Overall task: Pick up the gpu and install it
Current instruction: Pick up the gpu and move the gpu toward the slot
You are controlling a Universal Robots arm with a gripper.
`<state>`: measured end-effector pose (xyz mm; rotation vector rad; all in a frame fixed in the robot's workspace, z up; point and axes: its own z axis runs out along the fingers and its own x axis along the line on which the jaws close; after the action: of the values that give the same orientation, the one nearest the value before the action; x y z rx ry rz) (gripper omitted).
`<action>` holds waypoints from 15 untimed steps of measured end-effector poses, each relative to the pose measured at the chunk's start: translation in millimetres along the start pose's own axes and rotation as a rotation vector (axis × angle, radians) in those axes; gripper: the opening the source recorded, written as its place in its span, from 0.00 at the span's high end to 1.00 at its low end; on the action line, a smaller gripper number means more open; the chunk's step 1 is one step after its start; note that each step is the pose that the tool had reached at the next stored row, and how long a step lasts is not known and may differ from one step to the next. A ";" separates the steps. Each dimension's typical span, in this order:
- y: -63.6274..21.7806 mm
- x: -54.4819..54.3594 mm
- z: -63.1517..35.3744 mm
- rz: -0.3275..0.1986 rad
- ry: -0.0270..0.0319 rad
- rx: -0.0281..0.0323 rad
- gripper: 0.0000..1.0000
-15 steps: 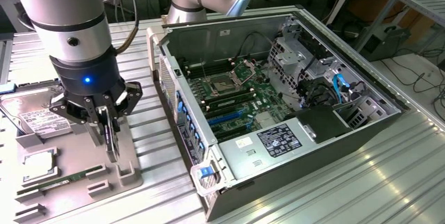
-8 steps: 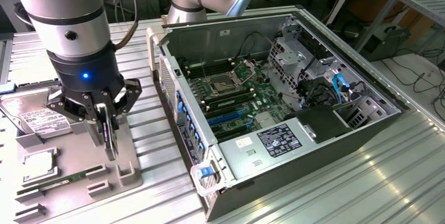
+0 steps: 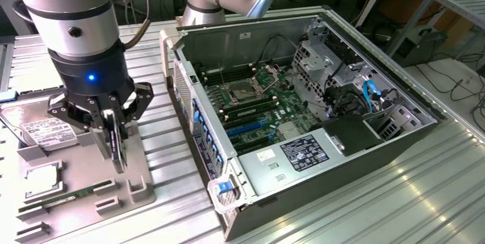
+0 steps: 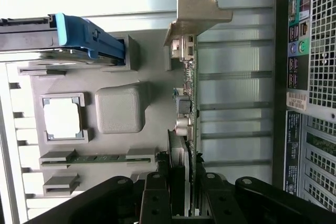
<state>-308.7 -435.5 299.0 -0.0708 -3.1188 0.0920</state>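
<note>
- The lift, as I judged it, called for a straight upright pull, so that the gpu (image 4: 192,103) did not scrape the holder posts of the grey tray (image 3: 79,173).
- The jaws were part-closed, pinching the gpu by one end; its silver bracket (image 4: 197,11) pointed away from them.
- The gpu stood edge-on over the tray's side nearest the computer case (image 3: 303,113); whether it had cleared its slot, I could not tell.

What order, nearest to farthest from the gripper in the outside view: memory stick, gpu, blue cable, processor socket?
1. gpu, held in the gripper.
2. memory stick, on the grey tray.
3. processor socket, inside the computer case.
4. blue cable, toward the exterior view's right.
</note>
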 end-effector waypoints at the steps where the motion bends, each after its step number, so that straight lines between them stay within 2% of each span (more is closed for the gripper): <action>1: -0.1 0.0 -0.9 0.000 0.0007 0.0000 0.73; 15: -1.1 0.3 -17.9 -0.001 0.0088 0.0000 0.73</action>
<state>-308.7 -435.5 316.9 -0.0702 -3.1100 0.0914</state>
